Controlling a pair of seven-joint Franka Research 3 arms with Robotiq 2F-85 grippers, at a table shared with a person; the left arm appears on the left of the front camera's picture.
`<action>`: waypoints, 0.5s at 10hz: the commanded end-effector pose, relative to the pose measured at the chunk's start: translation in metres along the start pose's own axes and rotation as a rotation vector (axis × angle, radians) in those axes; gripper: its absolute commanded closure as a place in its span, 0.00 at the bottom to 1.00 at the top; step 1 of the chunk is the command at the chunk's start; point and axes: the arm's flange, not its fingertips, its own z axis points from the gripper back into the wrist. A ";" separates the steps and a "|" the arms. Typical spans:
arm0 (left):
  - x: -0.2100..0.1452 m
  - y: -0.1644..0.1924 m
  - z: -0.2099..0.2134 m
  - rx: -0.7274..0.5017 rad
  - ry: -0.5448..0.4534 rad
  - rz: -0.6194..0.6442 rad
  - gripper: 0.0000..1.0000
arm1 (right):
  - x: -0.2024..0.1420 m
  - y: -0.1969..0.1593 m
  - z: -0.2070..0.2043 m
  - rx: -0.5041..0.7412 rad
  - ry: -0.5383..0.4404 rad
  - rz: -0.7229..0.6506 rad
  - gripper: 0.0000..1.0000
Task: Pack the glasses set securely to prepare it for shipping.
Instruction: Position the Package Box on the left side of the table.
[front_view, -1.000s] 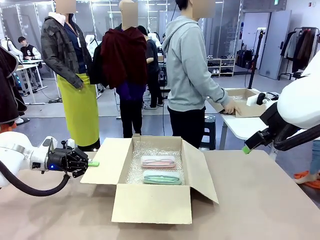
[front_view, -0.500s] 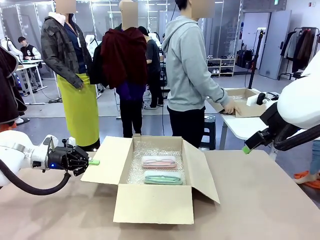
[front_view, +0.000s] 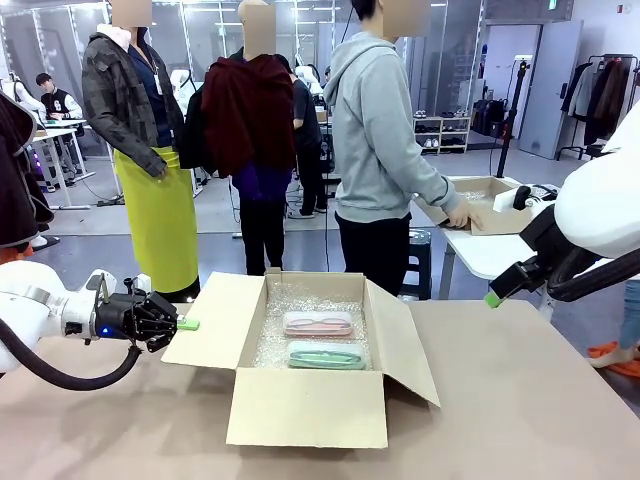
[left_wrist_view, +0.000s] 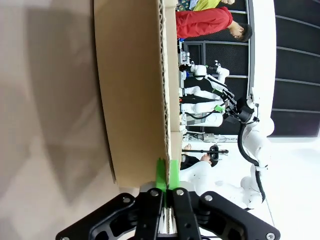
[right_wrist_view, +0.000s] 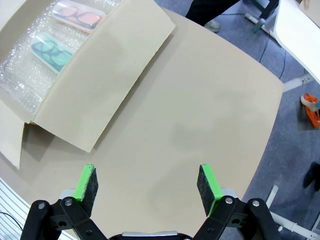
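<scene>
Front view: left gripper (front_view: 186, 324) is pinched tight at the outer edge of the box's left flap (front_view: 215, 320). Right gripper (front_view: 493, 298) hangs high over the table's (front_view: 520, 400) right side, well apart from the cardboard box (front_view: 305, 405). Pink case (front_view: 317, 323) and green case (front_view: 325, 354) lie flat on the bubble wrap (front_view: 290, 300) inside, pink farther, green nearer, long axes both running left-right.

Left wrist view: green pads (left_wrist_view: 160, 172) meet on the flap edge, jaws narrow. Hold is right at the rim. Risk, my judgement: a shallow bite could slip off as the flap folds, or drag the light box sideways.

Right wrist view: right gripper's jaws stand wide, holding nothing, above bare table. Right flap (right_wrist_view: 107, 75) lies open below and left; cases lie parallel beyond it. Risk: a flap swung shut unevenly could shift the cases on the wrap.
</scene>
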 end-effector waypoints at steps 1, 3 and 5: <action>0.006 0.002 0.015 0.004 0.010 0.022 0.98 | 0.000 0.004 0.002 -0.004 0.007 -0.021 0.00; 0.013 0.003 0.051 -0.029 0.005 0.054 0.98 | 0.000 0.004 0.002 -0.004 0.007 -0.021 0.00; 0.014 0.007 0.088 -0.008 0.012 0.057 0.98 | 0.000 0.004 0.002 -0.004 0.007 -0.021 0.00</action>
